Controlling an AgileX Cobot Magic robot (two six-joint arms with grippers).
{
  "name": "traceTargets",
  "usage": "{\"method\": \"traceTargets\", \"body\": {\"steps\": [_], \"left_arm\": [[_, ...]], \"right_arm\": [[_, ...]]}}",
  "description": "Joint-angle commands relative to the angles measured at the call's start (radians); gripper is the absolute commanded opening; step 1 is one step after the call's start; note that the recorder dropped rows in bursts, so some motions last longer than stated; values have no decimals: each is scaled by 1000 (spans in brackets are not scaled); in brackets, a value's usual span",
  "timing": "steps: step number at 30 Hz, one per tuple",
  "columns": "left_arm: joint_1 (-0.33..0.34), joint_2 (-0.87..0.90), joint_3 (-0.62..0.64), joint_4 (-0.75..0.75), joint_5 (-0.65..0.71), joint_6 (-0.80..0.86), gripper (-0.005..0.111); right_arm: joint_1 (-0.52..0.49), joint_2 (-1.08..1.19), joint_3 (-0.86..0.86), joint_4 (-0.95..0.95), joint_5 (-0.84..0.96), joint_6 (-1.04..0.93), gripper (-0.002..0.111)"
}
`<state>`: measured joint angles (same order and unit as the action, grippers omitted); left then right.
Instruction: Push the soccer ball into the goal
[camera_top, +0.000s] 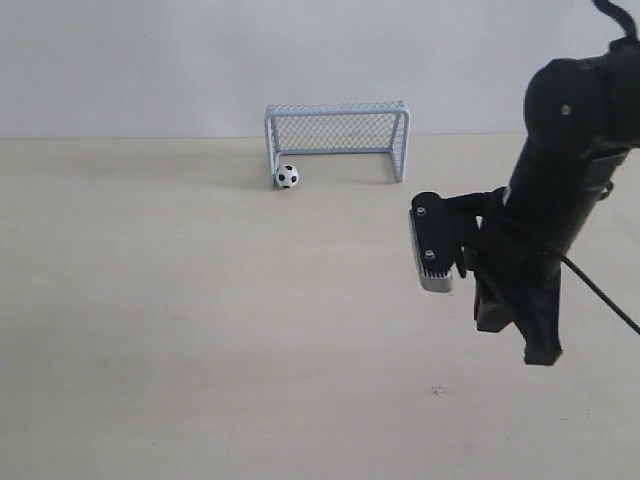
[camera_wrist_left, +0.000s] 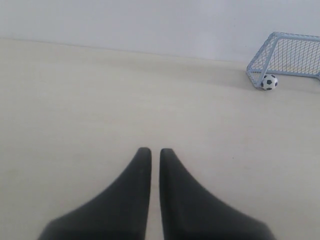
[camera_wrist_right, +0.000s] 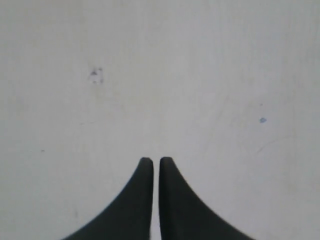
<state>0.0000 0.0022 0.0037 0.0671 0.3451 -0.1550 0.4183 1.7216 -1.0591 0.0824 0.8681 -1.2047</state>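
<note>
Find the soccer ball (camera_top: 287, 176) on the worktop (camera_top: 200, 320) at the 7 o'clock corner of the goal (camera_top: 337, 108) in the exterior view, touching or just beside the foot of the post there. Cannot tell whether already across the line or only at the mouth. Appears in the left wrist view too, tucked against the same post.

Judge as very light, hard-shelled, smooth and round. Rolls at the slightest nudge, runs on freely over the bare worktop, and glances off the post if struck off-centre. Hardly fragile. No call to pinch: too small and slick to hold well, and a push is all the task asks. Better to meet it low on the side facing 6 o'clock, away from the net, with a blunt closed tip. Drive gently toward 12 o'clock, with a shade toward 1 o'clock to clear the post.

Note the right tool (camera_wrist_right: 156, 160) pressed together with only a thin slit showing, pinching nothing. Stands in the exterior view at about 4 o'clock from the ball, well apart. Note the left tool (camera_wrist_left: 155, 150) likewise pressed together and empty, also well apart from the ball.

Treat the goal as light as well, probably quick to slide if bumped.
</note>
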Motion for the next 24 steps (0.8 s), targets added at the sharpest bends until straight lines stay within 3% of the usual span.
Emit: {"method": "traceTargets", "body": {"steps": [1, 13, 20, 24], "left_arm": [[2, -2, -4, -5, -6, -10, 6], [2, -2, -4, -5, -6, -10, 6], [2, -2, -4, -5, -6, -10, 6], [2, -2, -4, -5, -6, -10, 6]], "right_arm": [[1, -148, 135, 77, -58, 3, 0], [1, -448, 269, 494, 5, 63, 0], [1, -576, 270, 563, 187, 250, 0], [1, -616, 270, 563, 307, 262, 0]]}}
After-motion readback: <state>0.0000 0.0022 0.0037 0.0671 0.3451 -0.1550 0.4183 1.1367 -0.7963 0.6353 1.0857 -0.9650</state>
